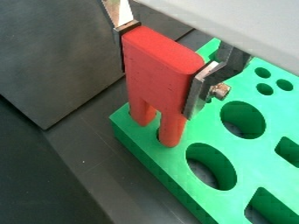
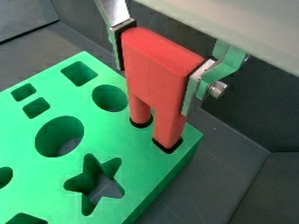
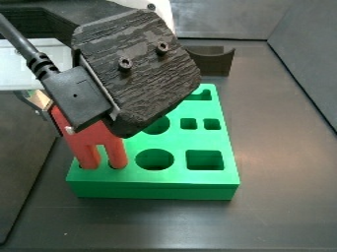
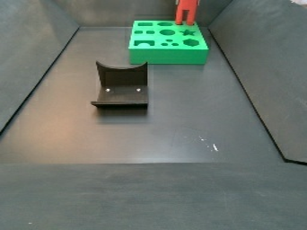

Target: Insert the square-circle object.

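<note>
The square-circle object (image 1: 158, 83) is a red block with two legs, one round and one square. My gripper (image 1: 163, 61) is shut on its upper body, one finger (image 1: 208, 86) on each side. Its two legs reach down into holes at a corner of the green board (image 1: 233, 179). In the other wrist view the red object (image 2: 158, 83) stands upright in the gripper (image 2: 160, 63) with its leg ends at the holes in the board (image 2: 70, 166). In a side view the red legs (image 3: 95, 148) show at the board's (image 3: 171, 182) near left corner, under the gripper (image 3: 87, 126). In the other side view the object (image 4: 186, 11) shows at the board's (image 4: 168, 45) far corner.
The green board has several other cut-outs: round, square and star-shaped (image 2: 93, 179). The dark fixture (image 4: 120, 87) stands on the floor in the middle of the bin; it also shows behind the board (image 3: 211, 59). Dark bin walls rise around the floor.
</note>
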Motion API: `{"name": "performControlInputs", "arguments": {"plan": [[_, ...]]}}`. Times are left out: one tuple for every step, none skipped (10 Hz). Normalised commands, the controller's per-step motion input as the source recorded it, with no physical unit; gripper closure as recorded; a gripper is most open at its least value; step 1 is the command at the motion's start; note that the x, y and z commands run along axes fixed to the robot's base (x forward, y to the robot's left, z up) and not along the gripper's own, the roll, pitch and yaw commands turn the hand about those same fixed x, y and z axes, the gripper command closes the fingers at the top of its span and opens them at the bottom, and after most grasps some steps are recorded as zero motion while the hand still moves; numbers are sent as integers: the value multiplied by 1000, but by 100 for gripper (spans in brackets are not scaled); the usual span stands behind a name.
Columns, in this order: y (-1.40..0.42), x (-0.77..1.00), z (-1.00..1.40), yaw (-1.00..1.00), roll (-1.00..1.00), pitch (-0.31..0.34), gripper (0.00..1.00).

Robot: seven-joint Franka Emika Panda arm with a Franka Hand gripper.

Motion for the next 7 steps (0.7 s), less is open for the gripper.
{"name": "performControlInputs", "arguments": {"plan": [[34,0,-200,-140,53,0,100],[117,-126,-206,0,0,-24,100],[111,-214,-197,0,0,-56,100],[111,-200,-191,0,0,-54,100],[111,-194,-220,0,0,-66,100],[0,66,-406,0,0,-51,100],[-69,314,-497,-49,56,-10,100]]}}
